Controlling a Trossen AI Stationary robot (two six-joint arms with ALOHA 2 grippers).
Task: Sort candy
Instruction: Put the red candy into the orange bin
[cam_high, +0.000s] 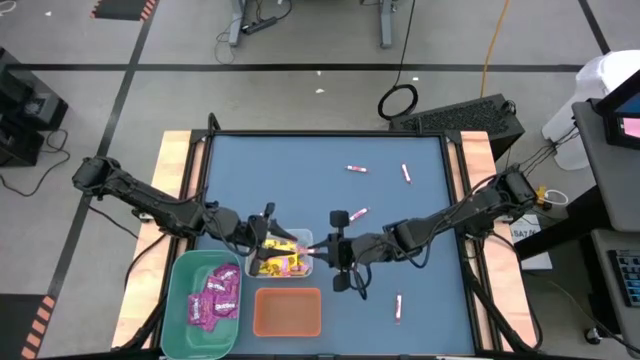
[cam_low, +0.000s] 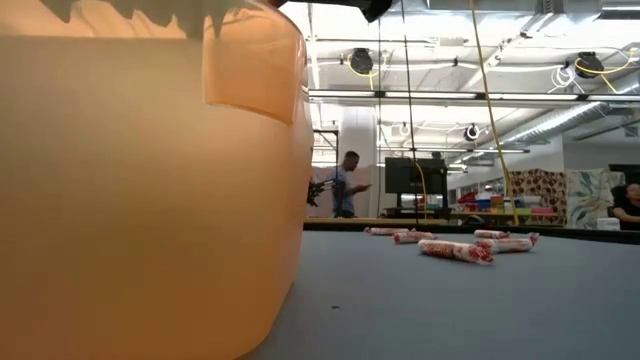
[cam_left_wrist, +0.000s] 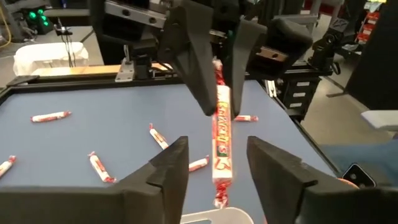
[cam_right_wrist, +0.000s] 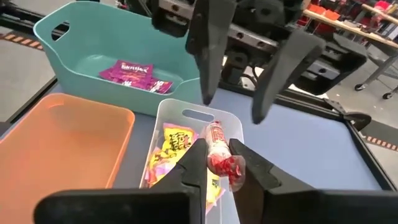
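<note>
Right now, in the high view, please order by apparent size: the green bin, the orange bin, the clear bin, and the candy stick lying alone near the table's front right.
1. green bin
2. orange bin
3. clear bin, partly covered by the left claw, so its rank against the orange bin is uncertain
4. candy stick, clearly smallest

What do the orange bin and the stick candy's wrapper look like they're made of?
The shallow orange bin looks like translucent, smooth moulded plastic: light glows through its wall in the low view. The pink-and-white stick candy in the right gripper seems wrapped in thin glossy film, crinkled at its twisted ends.
</note>
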